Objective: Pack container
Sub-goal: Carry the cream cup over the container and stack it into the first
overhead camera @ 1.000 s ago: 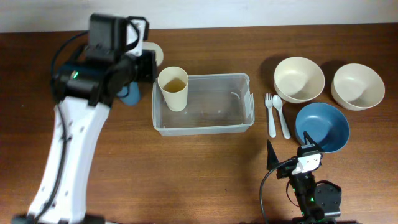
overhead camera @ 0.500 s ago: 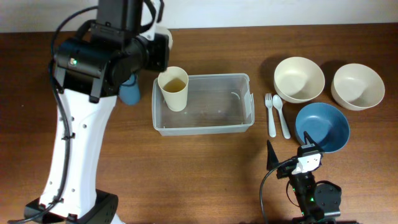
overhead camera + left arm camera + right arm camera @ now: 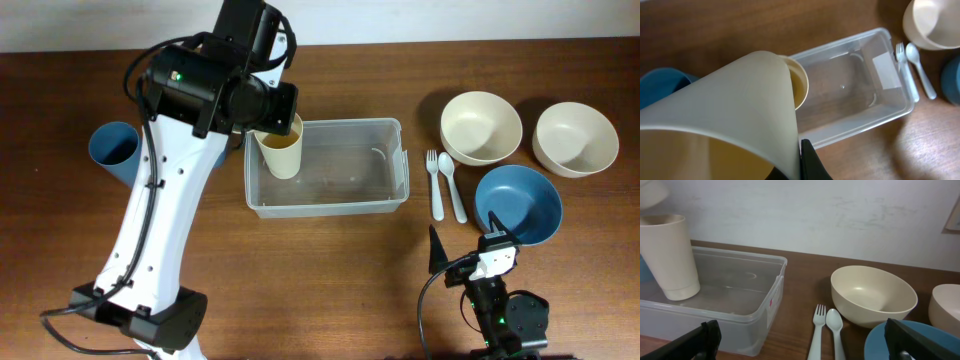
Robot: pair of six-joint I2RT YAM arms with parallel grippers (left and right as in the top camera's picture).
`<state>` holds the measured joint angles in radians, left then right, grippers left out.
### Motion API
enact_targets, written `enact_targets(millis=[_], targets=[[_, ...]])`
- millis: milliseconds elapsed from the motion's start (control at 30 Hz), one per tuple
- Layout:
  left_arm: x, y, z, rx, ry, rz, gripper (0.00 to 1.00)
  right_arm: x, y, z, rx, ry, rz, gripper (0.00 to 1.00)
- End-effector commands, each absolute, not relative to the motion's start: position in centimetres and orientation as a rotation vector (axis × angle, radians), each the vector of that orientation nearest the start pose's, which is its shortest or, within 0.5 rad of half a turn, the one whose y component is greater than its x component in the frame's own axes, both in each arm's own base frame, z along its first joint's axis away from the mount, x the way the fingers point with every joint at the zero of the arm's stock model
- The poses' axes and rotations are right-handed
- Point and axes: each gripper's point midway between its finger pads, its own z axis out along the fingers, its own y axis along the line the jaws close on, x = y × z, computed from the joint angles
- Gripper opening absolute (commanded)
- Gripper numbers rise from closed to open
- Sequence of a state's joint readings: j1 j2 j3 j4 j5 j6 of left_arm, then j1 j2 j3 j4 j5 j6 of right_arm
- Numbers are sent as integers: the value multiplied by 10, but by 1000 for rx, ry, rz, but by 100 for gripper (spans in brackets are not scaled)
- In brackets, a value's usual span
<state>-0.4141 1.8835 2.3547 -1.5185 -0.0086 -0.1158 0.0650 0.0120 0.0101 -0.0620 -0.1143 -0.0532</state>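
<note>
The clear container (image 3: 398,160) lies mid-table with a cream cup (image 3: 281,152) standing upright in its left end. My left gripper (image 3: 268,108) is shut on a second cream cup (image 3: 730,110) and holds it tilted just above the standing cup (image 3: 799,86). The container also shows in the left wrist view (image 3: 875,75), and one dark finger (image 3: 809,162) presses the held cup's wall. My right gripper (image 3: 467,250) is open and empty near the front edge. In the right wrist view it (image 3: 805,345) faces the container (image 3: 775,287) and the cup (image 3: 670,255).
A blue cup (image 3: 115,148) lies left of the container. A white fork (image 3: 434,185) and spoon (image 3: 452,187) lie right of it. Two cream bowls (image 3: 481,127) (image 3: 575,138) and a blue bowl (image 3: 518,205) stand at the right.
My left arm has swung right from beside the blue cup to above the container's left end, carrying the cream cup. The blue cup is now uncovered. The right arm has not moved.
</note>
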Motion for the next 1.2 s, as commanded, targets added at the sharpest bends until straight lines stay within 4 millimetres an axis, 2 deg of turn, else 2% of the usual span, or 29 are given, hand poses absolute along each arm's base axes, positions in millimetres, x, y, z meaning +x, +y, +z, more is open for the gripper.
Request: enact_targets(millis=[0, 400, 533, 733, 1100, 1167], targets=[[381, -164, 312, 404, 2612, -146, 1, 244, 34, 159, -180, 1628, 101, 99], [373, -163, 306, 416, 2656, -144, 2, 244, 34, 159, -180, 1628, 100, 99], [372, -170, 302, 440, 2662, -145, 2, 244, 34, 159, -180, 1628, 101, 99], [374, -183, 299, 477, 2651, -153, 2, 244, 34, 159, -180, 1628, 100, 99], [382, -185, 281, 480, 2688, -126, 2, 244, 34, 159, -180, 1628, 101, 99], [383, -186, 280, 482, 2692, -124, 13, 244, 34, 159, -180, 1628, 101, 99]])
